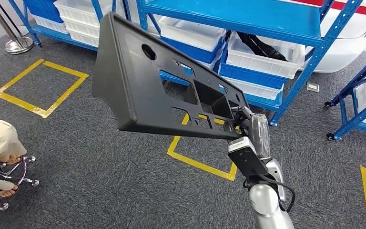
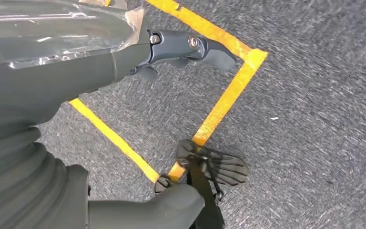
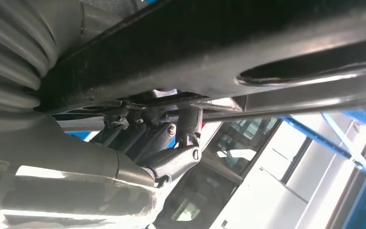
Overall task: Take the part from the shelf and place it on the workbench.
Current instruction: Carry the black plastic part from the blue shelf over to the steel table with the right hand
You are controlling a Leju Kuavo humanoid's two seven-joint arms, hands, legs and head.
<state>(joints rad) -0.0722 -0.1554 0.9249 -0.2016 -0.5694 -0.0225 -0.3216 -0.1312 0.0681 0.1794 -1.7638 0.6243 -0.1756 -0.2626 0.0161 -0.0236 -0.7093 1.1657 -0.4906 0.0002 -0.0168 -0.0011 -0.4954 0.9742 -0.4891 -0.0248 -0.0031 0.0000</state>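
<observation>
Held aloft, the black part (image 1: 157, 81) tilted above grey carpet (image 1: 100, 181), its lower corner grasped by the right hand (image 1: 248, 125). Blue shelving (image 1: 267, 21) stood just behind; the left hand (image 2: 181, 47) hung unclenched over yellow floor tape (image 2: 224, 102).

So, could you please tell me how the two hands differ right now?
The right hand is raised and grips the black part at one end; the left hand hangs over the carpet, holding nothing, its fingers apart. Both are grey.
</observation>
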